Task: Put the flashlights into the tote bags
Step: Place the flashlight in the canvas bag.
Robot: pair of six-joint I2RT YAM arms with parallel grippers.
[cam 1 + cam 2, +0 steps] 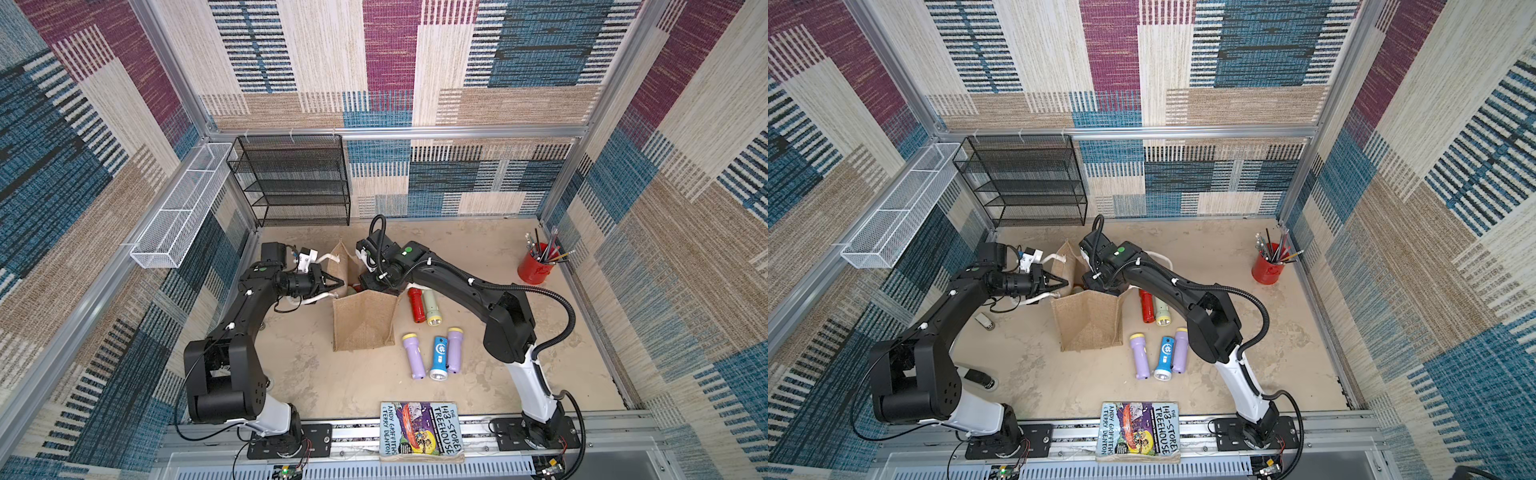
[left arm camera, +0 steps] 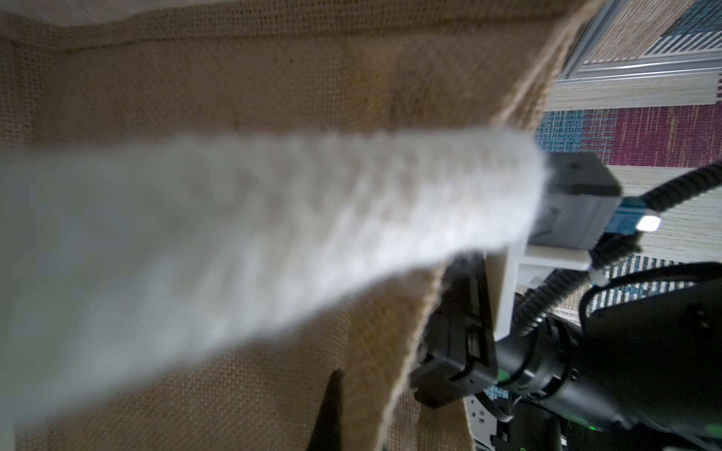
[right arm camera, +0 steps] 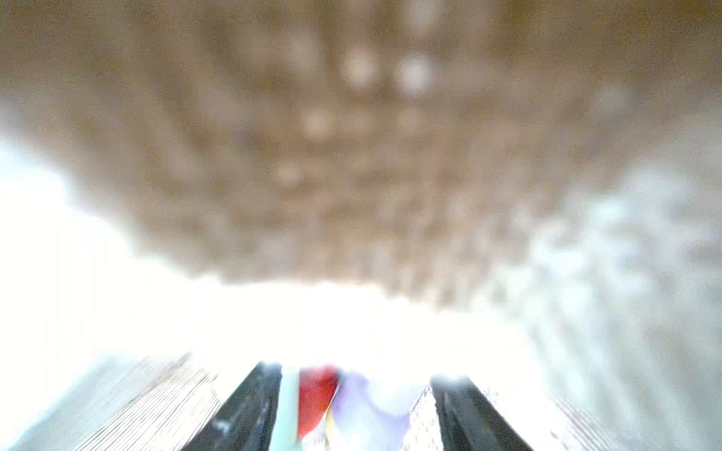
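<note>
The tan burlap tote bag [image 1: 363, 322] [image 1: 1088, 322] stands open mid-table. My left gripper [image 1: 338, 284] [image 1: 1064, 284] [image 2: 351, 394] is shut on the bag's left rim, and the white rope handle [image 2: 234, 234] blurs across its wrist view. My right gripper [image 3: 355, 410] reaches down into the bag mouth, hidden under its wrist in both top views. Its jaws stand apart, with blurred red, lilac and pale green flashlights beyond them. Outside the bag lie a red flashlight [image 1: 414, 305], a pale green one [image 1: 431, 308], two lilac ones [image 1: 412, 356] [image 1: 454, 350] and a blue one [image 1: 439, 357].
A red cup of pencils [image 1: 534, 268] stands at the back right. A book [image 1: 419, 430] lies on the front rail. A black mesh rack [image 1: 291, 178] stands against the back wall, and a white mesh basket [image 1: 183, 208] hangs on the left wall.
</note>
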